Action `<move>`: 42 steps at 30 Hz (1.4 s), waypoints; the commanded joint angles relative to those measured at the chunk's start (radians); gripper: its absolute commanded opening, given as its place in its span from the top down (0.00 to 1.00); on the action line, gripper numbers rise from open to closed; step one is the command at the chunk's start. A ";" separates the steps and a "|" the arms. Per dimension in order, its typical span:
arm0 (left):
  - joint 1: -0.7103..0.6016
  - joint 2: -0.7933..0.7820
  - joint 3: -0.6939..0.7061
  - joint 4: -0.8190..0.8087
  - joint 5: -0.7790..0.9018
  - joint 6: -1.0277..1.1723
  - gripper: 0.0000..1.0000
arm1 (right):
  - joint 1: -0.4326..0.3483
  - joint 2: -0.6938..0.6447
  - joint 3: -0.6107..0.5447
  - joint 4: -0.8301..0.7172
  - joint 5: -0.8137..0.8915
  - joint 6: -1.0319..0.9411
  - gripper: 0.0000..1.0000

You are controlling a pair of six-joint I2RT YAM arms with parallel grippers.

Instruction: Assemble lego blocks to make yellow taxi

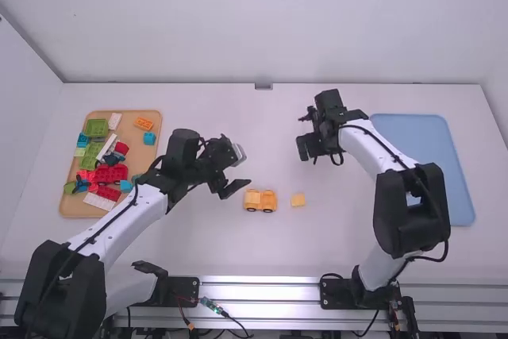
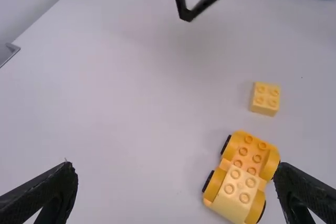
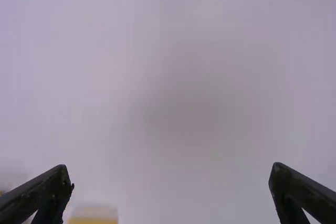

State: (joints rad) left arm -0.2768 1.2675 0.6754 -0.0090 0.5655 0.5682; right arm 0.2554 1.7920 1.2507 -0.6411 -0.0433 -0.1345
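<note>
Your left gripper (image 2: 175, 167), right gripper (image 3: 169, 167): spread, empty. Likely body-stacking step: pinch small yellow plastic block (image 2: 265, 98), press onto wheeled orange plastic car (image 2: 239, 179).

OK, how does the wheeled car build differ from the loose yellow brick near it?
The car build rides on dark wheels; the loose brick has none. The car build is clearly bigger than the loose brick. The car build carries a block on its base, while the loose brick is a single piece. Both sit studs up on the table.
</note>
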 commanded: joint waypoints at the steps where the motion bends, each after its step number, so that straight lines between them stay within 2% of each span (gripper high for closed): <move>1: 0.002 -0.021 -0.009 -0.002 -0.003 0.004 0.01 | 0.031 -0.018 -0.016 -0.028 -0.169 -0.404 0.01; 3: 0.002 -0.021 -0.009 -0.005 -0.003 0.004 0.01 | 0.058 -0.031 -0.029 -0.051 -0.274 -0.580 0.01; 6: 0.002 -0.021 -0.009 -0.007 -0.010 0.005 0.01 | 0.080 -0.067 -0.072 -0.032 -0.356 -0.689 0.01; 16: 0.002 -0.021 -0.009 -0.011 -0.043 0.003 0.01 | 0.090 -0.401 -0.393 0.073 -0.628 -1.163 0.01; 19: 0.003 -0.013 -0.009 -0.034 -0.039 0.051 0.01 | 0.070 -0.483 -0.474 0.143 -0.613 -1.167 0.01; 21: 0.001 0.007 -0.009 -0.064 0.036 0.180 0.01 | 0.037 -0.541 -0.548 0.220 -0.581 -1.118 0.01; 27: 0.002 0.098 -0.009 -0.113 0.256 0.470 0.01 | -0.022 -0.589 -0.716 0.495 -0.597 -1.096 0.01; 31: 0.002 0.188 -0.009 -0.092 0.344 0.529 0.01 | -0.015 -0.599 -0.799 0.594 -0.643 -1.092 0.01; 37: 0.002 0.315 -0.009 -0.035 0.356 0.528 0.01 | -0.006 -0.578 -0.832 0.615 -0.663 -1.148 0.01; 42: 0.002 0.399 -0.009 0.021 0.438 0.529 0.01 | -0.053 -0.477 -0.830 0.681 -0.674 -1.173 0.01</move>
State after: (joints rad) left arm -0.2768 1.6482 0.6754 0.0078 0.9230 1.0763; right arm 0.2237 1.2716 0.4252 0.0326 -0.6956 -1.2888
